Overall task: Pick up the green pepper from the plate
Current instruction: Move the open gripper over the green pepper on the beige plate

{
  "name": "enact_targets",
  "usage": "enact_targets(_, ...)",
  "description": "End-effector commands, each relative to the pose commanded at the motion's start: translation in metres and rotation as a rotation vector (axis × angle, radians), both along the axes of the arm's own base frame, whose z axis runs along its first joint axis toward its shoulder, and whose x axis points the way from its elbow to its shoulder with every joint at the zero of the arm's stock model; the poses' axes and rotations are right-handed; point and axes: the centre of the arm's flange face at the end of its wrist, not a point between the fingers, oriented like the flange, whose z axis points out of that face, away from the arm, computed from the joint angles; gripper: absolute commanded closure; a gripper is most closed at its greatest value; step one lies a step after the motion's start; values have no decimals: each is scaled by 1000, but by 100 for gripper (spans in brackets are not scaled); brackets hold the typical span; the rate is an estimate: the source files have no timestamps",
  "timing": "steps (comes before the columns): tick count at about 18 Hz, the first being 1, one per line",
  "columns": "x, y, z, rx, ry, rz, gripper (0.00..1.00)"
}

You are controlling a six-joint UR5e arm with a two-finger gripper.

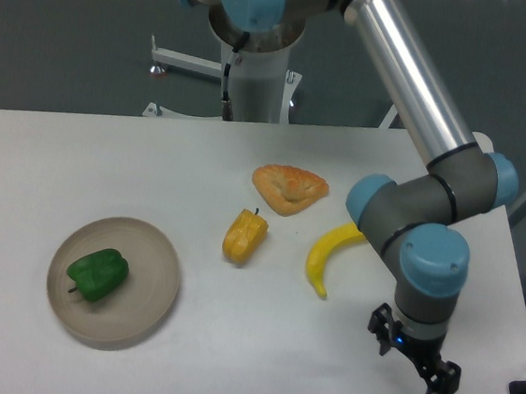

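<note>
From the fixed camera, the pepper (98,274) lay on the left half of the plate (147,312), at the table's (78,168) front left. The gripper (414,356) hung well apart from it at the front right, fingers spread and holding nothing. Between them lay a yellow pepper (244,235), a banana (326,253) and, farther back, a pastry (288,187). The arm (407,76) slanted down from the upper middle, crossing above the banana's right end.
</note>
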Motion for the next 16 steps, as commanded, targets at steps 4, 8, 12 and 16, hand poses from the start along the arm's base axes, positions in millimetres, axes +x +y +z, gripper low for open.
enact_targets(4,65,-20,23,61,-150,141,0)
enact_targets(8,129,-34,33,87,-293,220,0)
enact_targets(12,194,-43,15,44,-374,247,0)
enact_targets(16,258,-36,-2,-1,-407,214,0)
